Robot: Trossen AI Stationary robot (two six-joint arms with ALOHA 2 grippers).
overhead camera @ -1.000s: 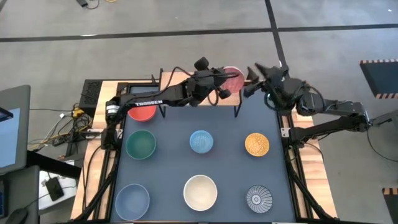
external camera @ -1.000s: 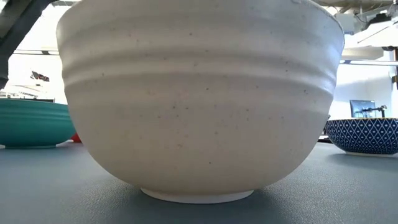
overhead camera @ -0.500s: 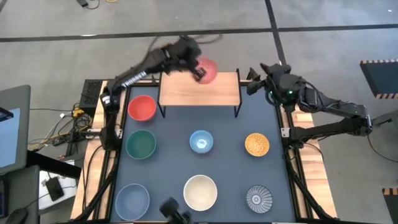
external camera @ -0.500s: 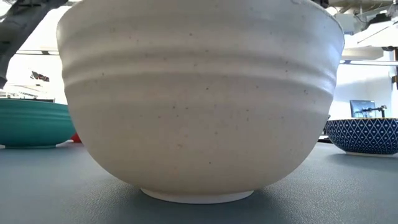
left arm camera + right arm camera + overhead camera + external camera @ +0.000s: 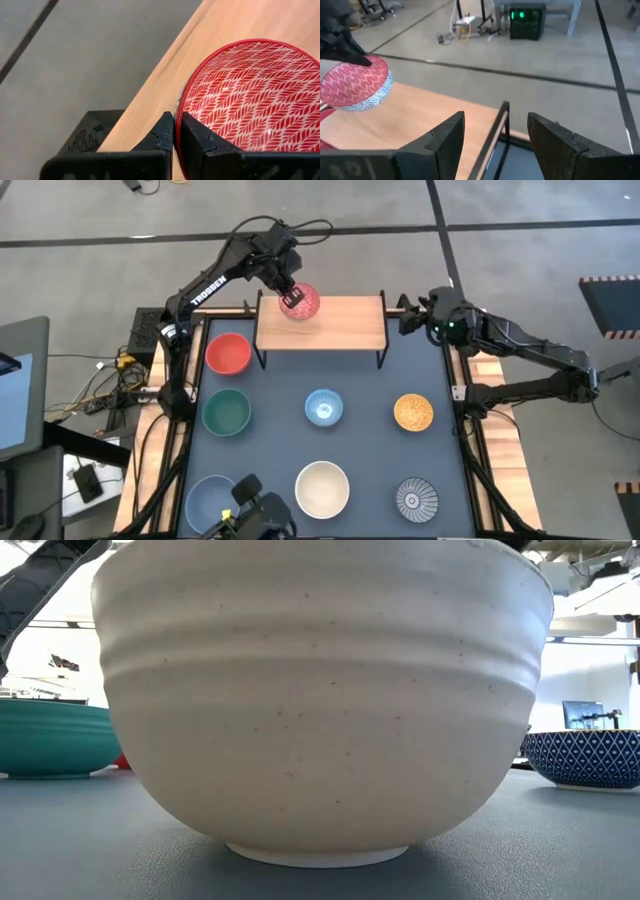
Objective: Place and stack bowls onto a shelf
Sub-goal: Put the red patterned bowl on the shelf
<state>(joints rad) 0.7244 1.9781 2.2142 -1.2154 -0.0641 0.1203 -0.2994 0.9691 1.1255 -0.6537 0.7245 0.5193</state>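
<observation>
Over the left half of the low light-wood shelf (image 5: 340, 325) on black metal legs, we now find the left gripper (image 5: 288, 293), which a second ago reached across toward the shelf's right end; its fingers (image 5: 192, 135) are pinched tight on the rim of the round pink-red bowl with a leaf pattern inside (image 5: 250, 95), now well left of where it was. In the right wrist view the bowl (image 5: 355, 82) is only somewhat tilted, mouth facing up, its lower side close to the plank; contact we cannot tell. The right gripper (image 5: 408, 317) has drawn back to just off the shelf's right end, its jaws spread wide and empty (image 5: 495, 142). The shelf's middle and right lie bare. On the dark table below we list the red bowl (image 5: 228, 353), green bowl (image 5: 227, 412), light blue patterned bowl (image 5: 323, 407), yellow bowl (image 5: 413, 411), grey-blue bowl (image 5: 212, 498), cream white bowl (image 5: 322, 488) and grey-and-white ribbed bowl (image 5: 417, 499), all upright and well apart.
</observation>
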